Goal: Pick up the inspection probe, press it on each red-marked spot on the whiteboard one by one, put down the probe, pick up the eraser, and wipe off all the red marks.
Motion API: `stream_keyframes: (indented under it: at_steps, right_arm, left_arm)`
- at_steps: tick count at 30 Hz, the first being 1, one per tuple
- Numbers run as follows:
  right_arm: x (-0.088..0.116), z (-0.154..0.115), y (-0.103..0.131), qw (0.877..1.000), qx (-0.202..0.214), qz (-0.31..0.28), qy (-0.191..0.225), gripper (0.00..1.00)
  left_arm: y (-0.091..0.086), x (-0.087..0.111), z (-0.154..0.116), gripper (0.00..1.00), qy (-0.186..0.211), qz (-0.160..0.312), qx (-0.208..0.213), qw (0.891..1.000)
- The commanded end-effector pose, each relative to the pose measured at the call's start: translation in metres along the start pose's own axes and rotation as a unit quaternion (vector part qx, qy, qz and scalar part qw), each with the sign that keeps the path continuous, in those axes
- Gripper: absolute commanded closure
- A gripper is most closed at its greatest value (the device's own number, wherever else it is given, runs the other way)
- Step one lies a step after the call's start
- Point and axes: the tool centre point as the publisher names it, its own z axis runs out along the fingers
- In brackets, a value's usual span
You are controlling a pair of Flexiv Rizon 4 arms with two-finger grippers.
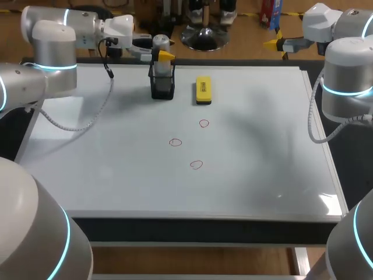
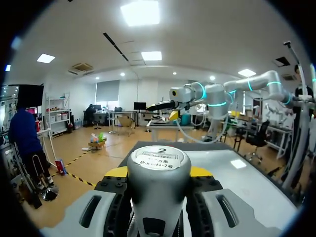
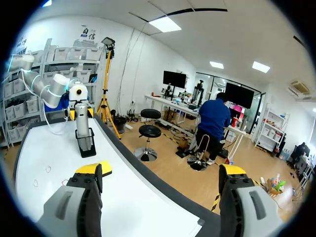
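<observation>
The inspection probe (image 2: 159,177) stands upright in a black holder (image 1: 162,87) at the 12 o'clock edge of the whiteboard (image 1: 116,169), its grey cap rising above the holder's rim. The left end effector (image 1: 161,55) holds that cap, a yellow-tipped finger pressed against each side; in the left wrist view the cap fills the space between the finger pads. The yellow eraser (image 1: 203,90) lies flat on the board just beside the holder, at its 3 o'clock. Three red-marked spots, small drawn circles, sit on the board between the holder's 4 and 6 o'clock: one (image 1: 203,123) nearest the eraser, one (image 1: 175,142) further down, one (image 1: 196,165) closest to the board's middle. The right end effector (image 3: 163,169) hangs well apart at the table's 1 o'clock corner, fingers spread wide and holding nothing.
</observation>
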Motion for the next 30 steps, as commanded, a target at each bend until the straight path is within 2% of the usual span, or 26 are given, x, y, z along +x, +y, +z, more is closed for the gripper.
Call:
stream_keyframes:
  at_steps: [1, 14, 23, 30]
  right_arm:
    - [0.000, 0.000, 0.000, 1.000, 0.000, 0.000, 0.000, 0.00]
    - [0.000, 0.000, 0.000, 1.000, 0.000, 0.000, 0.000, 0.00]
    - [0.000, 0.000, 0.000, 1.000, 0.000, 0.000, 0.000, 0.00]
    - [0.000, 0.000, 0.000, 1.000, 0.000, 0.000, 0.000, 0.00]
  left_arm:
    - [-0.011, -0.002, -0.001, 1.00, 0.007, 0.003, -0.001, 1.000]
    - [-0.047, -0.006, -0.006, 1.00, 0.016, 0.021, -0.002, 1.000]
    - [-0.072, -0.006, -0.013, 1.00, 0.021, 0.011, 0.001, 1.000]
    - [-0.092, -0.002, -0.017, 1.00, 0.028, 0.008, -0.014, 0.999]
